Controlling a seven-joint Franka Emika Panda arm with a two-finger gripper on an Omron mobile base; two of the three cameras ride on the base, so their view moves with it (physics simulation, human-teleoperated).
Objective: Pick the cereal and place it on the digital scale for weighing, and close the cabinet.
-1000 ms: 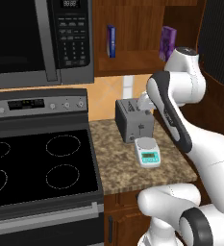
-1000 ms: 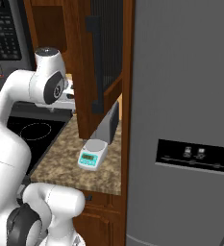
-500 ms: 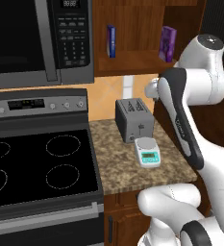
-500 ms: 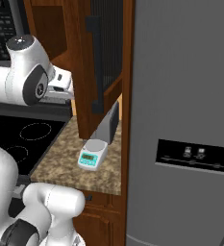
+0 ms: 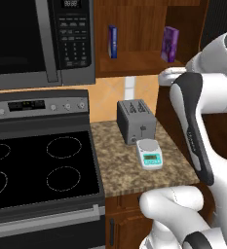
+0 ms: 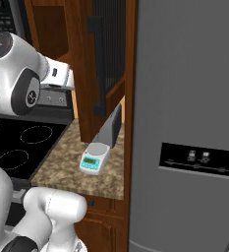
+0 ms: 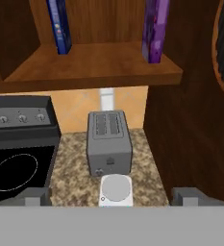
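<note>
Boxes numbered two on the cabinet (image 7: 190, 120) shelf: purple cereal (image 7: 155, 30) and a blue box (image 7: 59, 25), both above our gripper (image 7: 111, 196), which stood open. One digital scale (image 7: 116, 189) fronted one toaster (image 7: 108, 142).

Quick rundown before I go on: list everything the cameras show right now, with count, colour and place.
cereal: 1, purple, upright at the right of the open cabinet shelf
blue box: 1, blue, upright at the left of the same shelf
cabinet: 1, reddish-brown wood, on the wall above the counter, door swung open
digital scale: 1, white with teal display, on the counter in front of the toaster, nothing on it
toaster: 1, grey, at the back of the counter
counter: 1, speckled brown stone, right of the stove
microwave: 1, black and steel, above the stove
stove: 1, black top
fridge: 1, grey, right of the counter
gripper: 1, dark tips, open, empty, over the scale
</note>
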